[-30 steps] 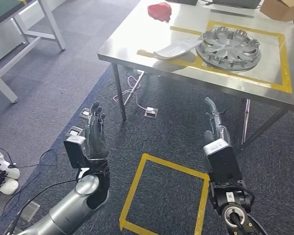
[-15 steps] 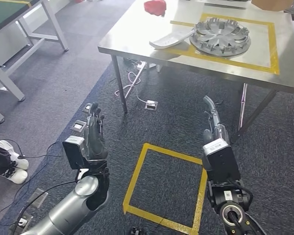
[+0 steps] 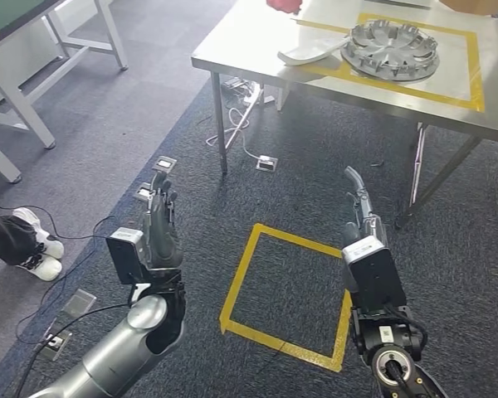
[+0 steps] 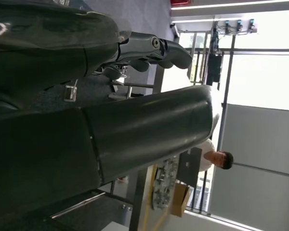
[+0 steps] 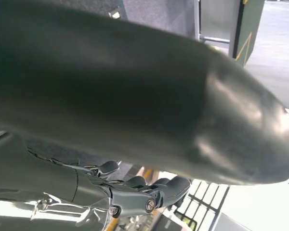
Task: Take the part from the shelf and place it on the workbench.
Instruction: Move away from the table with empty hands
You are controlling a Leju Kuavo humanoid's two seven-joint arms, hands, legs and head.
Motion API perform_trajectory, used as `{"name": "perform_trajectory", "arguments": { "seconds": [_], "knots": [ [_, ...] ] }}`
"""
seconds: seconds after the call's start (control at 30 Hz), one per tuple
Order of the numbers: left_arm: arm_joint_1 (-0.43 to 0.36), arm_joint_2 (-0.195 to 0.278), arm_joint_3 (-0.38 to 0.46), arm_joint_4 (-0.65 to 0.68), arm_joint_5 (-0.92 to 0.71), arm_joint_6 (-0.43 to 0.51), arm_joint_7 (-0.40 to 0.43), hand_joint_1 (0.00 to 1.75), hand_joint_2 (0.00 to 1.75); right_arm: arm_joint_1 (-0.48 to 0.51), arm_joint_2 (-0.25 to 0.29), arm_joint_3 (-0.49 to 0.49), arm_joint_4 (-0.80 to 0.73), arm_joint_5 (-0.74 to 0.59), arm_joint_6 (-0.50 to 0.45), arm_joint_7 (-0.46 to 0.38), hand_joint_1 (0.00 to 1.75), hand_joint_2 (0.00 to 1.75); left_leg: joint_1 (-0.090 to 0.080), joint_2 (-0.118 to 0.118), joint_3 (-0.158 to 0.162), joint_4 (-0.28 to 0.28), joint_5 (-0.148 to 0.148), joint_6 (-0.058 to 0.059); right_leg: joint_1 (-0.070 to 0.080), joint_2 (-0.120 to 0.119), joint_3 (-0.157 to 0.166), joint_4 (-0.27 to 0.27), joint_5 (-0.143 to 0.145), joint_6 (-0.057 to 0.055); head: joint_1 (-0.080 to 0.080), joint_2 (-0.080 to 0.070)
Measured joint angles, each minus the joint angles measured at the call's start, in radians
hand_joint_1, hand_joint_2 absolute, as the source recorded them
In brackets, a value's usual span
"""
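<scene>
Both hands raised and empty; parts lie on the workbench ahead.

Left hand (image 3: 158,224) and right hand (image 3: 361,207) are held over the carpet, fingers extended and holding nothing. A yellow tape square (image 3: 288,293) marks the floor between them. Beyond it, on the workbench (image 3: 252,51), a wheel cover (image 3: 390,48) lies inside a yellow tape frame, and a white curved part (image 3: 310,52) lies just beside it, toward the front edge.
</scene>
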Motion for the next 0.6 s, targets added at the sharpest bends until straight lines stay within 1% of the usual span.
{"name": "perform_trajectory", "arguments": {
  "seconds": [0.03, 0.07, 0.1, 0.13, 0.17, 0.2, 0.23, 0.27, 0.3, 0.33, 0.37, 0.4, 0.43, 0.47, 0.5, 0.53, 0.57, 0.6],
  "knots": [
    [0.001, 0.0, 0.0, 0.0, 0.0, 0.0, 0.0, 0.0, 0.0, 0.001, 0.0, 0.0, 0.001, 0.0, 0.0, 0.0, 0.0, 0.0, -0.001, 0.0, -0.015, 0.001, 0.012, -0.002, 0.0, 0.0, 0.011, 0.027, 0.018, -0.001, 0.0, 0.0],
    [0.001, 0.0, 0.0, 0.0, 0.0, 0.0, 0.0, 0.0, 0.0, 0.001, 0.0, 0.0, 0.002, 0.0, 0.0, 0.0, 0.0, 0.0, -0.001, 0.0, -0.029, 0.001, 0.023, -0.004, 0.001, 0.001, 0.039, 0.017, 0.048, -0.005, 0.001, 0.0],
    [0.001, 0.0, 0.0, 0.0, 0.0, 0.0, 0.0, 0.0, 0.0, 0.001, 0.0, 0.0, 0.002, 0.0, 0.0, 0.0, 0.0, 0.0, -0.001, 0.0, -0.04, 0.002, 0.033, -0.007, 0.003, 0.001, 0.088, -0.031, 0.073, -0.01, 0.001, 0.0],
    [0.001, -0.001, 0.0, 0.0, 0.0, 0.0, 0.0, 0.0, 0.0, 0.0, 0.0, 0.0, 0.003, 0.0, 0.0, 0.0, 0.0, 0.0, -0.002, 0.0, -0.047, 0.002, 0.041, -0.011, 0.006, 0.001, 0.151, -0.109, 0.077, -0.018, 0.001, 0.0],
    [0.001, -0.001, 0.0, 0.0, 0.0, -0.001, 0.0, 0.0, 0.0, -0.002, 0.0, 0.0, 0.003, 0.0, 0.0, 0.0, 0.0, 0.0, -0.003, 0.0, -0.051, 0.003, 0.049, -0.014, 0.01, 0.001, 0.214, -0.196, 0.064, -0.024, 0.001, 0.0],
    [0.001, -0.002, 0.0, 0.0, 0.0, -0.001, -0.001, 0.0, 0.0, -0.004, 0.0, -0.001, 0.002, 0.0, 0.0, 0.0, 0.0, 0.0, -0.004, 0.001, -0.054, 0.004, 0.057, -0.02, 0.013, 0.0, 0.261, -0.269, 0.043, -0.029, 0.0, 0.0],
    [0.0, -0.002, 0.0, 0.0, 0.0, -0.001, -0.002, 0.0, 0.0, -0.005, 0.0, -0.001, 0.002, 0.0, 0.0, -0.001, 0.0, 0.0, -0.003, 0.002, -0.055, 0.002, 0.064, -0.026, 0.016, 0.0, 0.287, -0.315, 0.026, -0.033, 0.0, 0.0],
    [0.0, -0.002, 0.0, 0.0, 0.0, -0.001, -0.003, 0.0, 0.0, -0.006, 0.0, -0.001, 0.002, 0.0, 0.0, -0.001, 0.0, 0.0, -0.003, 0.003, -0.055, 0.0, 0.072, -0.032, 0.017, 0.0, 0.294, -0.337, 0.022, -0.036, 0.001, 0.0],
    [0.0, -0.002, 0.0, 0.0, 0.0, -0.001, -0.003, 0.0, 0.0, -0.006, 0.0, 0.0, 0.002, 0.0, 0.0, -0.001, 0.0, 0.0, -0.001, 0.004, -0.058, 0.001, 0.076, -0.038, 0.015, -0.001, 0.289, -0.342, 0.028, -0.041, 0.001, 0.0],
    [0.0, -0.002, 0.0, 0.0, 0.0, -0.001, -0.004, 0.0, 0.0, -0.006, 0.001, 0.0, 0.002, 0.0, 0.0, -0.001, 0.0, 0.0, 0.0, 0.003, -0.064, 0.01, 0.065, -0.044, 0.013, -0.001, 0.283, -0.346, 0.037, -0.047, 0.001, 0.0],
    [0.0, -0.002, 0.001, 0.0, 0.0, -0.001, -0.004, 0.0, 0.0, -0.006, 0.001, 0.0, 0.002, 0.0, 0.0, -0.001, 0.0, 0.0, 0.001, 0.002, -0.078, 0.04, 0.037, -0.049, 0.01, -0.002, 0.275, -0.35, 0.047, -0.052, 0.0, 0.0],
    [0.001, -0.002, 0.001, 0.0, 0.0, -0.001, -0.004, 0.0, 0.0, -0.006, 0.002, 0.0, 0.002, 0.0, 0.0, -0.001, 0.0, 0.0, 0.003, 0.001, -0.099, 0.092, -0.007, -0.053, 0.008, -0.003, 0.265, -0.351, 0.056, -0.056, -0.002, 0.0],
    [0.002, -0.002, 0.002, 0.0, 0.0, -0.001, -0.004, 0.0, 0.0, -0.005, 0.002, 0.0, 0.003, 0.0, 0.0, -0.001, 0.0, 0.0, 0.004, 0.001, -0.126, 0.163, -0.056, -0.059, 0.009, -0.003, 0.255, -0.351, 0.064, -0.059, -0.003, 0.0],
    [0.003, -0.002, 0.002, 0.0, 0.0, -0.001, -0.004, 0.0, 0.0, -0.004, 0.003, 0.0, 0.003, 0.0, 0.0, 0.0, 0.0, 0.0, 0.005, 0.001, -0.15, 0.236, -0.094, -0.063, 0.009, -0.004, 0.244, -0.351, 0.072, -0.06, -0.005, 0.0],
    [0.005, -0.001, 0.002, 0.0, 0.0, -0.001, -0.004, 0.0, 0.0, -0.003, 0.003, 0.0, 0.003, 0.0, 0.0, 0.0, 0.0, 0.0, 0.005, 0.001, -0.165, 0.29, -0.112, -0.067, 0.009, -0.004, 0.237, -0.35, 0.078, -0.06, -0.006, 0.0],
    [0.006, -0.001, 0.002, 0.0, 0.0, -0.001, -0.004, 0.0, 0.0, -0.001, 0.003, 0.0, 0.004, 0.0, 0.0, 0.0, 0.0, 0.0, 0.005, 0.001, -0.162, 0.31, -0.109, -0.069, 0.009, -0.004, 0.23, -0.349, 0.084, -0.059, -0.007, 0.0],
    [0.006, -0.001, 0.002, 0.0, 0.0, 0.0, -0.004, 0.0, 0.0, 0.0, 0.003, 0.001, 0.004, 0.0, 0.0, 0.0, 0.0, 0.0, 0.005, 0.001, -0.137, 0.286, -0.089, -0.069, 0.009, -0.004, 0.225, -0.348, 0.089, -0.057, -0.008, 0.0],
    [0.006, -0.001, 0.003, 0.0, 0.0, 0.0, -0.003, 0.0, 0.0, 0.001, 0.004, 0.0, 0.004, 0.0, 0.0, 0.0, 0.0, 0.0, 0.006, 0.002, -0.092, 0.222, -0.06, -0.067, 0.009, -0.004, 0.222, -0.345, 0.093, -0.055, -0.009, 0.0]
  ]
}}
